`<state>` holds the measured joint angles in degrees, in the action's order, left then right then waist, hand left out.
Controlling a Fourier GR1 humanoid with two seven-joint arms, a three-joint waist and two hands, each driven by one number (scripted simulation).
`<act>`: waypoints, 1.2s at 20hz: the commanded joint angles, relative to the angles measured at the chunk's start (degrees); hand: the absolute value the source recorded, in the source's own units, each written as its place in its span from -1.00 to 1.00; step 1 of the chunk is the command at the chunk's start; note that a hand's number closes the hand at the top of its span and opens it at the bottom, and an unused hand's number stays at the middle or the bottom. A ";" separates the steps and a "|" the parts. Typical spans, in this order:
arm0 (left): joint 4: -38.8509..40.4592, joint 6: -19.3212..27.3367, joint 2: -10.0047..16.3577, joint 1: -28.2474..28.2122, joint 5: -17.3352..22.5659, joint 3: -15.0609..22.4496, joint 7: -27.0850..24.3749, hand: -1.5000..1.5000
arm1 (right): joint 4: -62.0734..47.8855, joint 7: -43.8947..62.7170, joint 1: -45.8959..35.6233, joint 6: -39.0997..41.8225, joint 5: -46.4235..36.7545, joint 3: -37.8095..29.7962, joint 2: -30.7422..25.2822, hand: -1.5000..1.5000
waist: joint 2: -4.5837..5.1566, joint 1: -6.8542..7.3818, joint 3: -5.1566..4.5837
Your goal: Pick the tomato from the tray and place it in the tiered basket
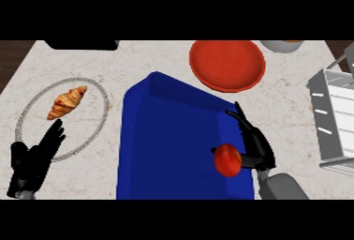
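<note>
The right hand (254,143) rose from its grey forearm (280,187) at lower right, fingers straight and pointing up. The left hand (31,161) rested open at lower left, fingers up.

Light falls bright and even over the marble counter (138,61), with no glare anywhere. The blue tray (173,140) has a deep, saturated floor, and its walls differ from it only slightly in tone, palest along the far-left rim. Left of the tray, the croissant (67,102) casts hardly any shadow. On the tray's right side, the tomato (228,160) darkens toward its lower edge. Beyond the tray, the red plate (227,63) is shaded along its near rim.
</note>
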<state>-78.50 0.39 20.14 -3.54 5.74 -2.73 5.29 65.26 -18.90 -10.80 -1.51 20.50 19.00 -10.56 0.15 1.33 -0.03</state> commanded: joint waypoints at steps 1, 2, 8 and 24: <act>-0.58 -0.03 0.34 0.64 0.05 0.04 1.76 0.00 | -2.77 6.15 -5.17 -5.35 -13.81 5.77 -9.25 -1.00 | -0.30 0.62 -0.29; -0.25 -0.73 0.81 0.87 0.72 -0.52 1.91 0.00 | -3.20 8.36 -5.35 -5.11 -15.73 7.33 -10.96 -1.00 | -0.29 0.32 -0.28; 3.38 -2.12 1.36 1.01 0.92 -1.77 -0.22 0.00 | -1.11 24.81 -17.63 10.71 -13.56 11.04 -14.21 -1.00 | -0.05 -0.09 -0.11; -0.79 -3.48 1.07 -1.07 0.90 -4.05 2.10 0.00 | -1.50 48.95 -29.42 27.71 -9.45 6.42 -8.49 -1.00 | -0.24 -1.02 0.02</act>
<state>-78.48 -3.12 21.96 -2.80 7.30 -6.70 8.34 61.54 26.62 -40.89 20.45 9.98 24.78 -19.49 -0.08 0.45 -0.03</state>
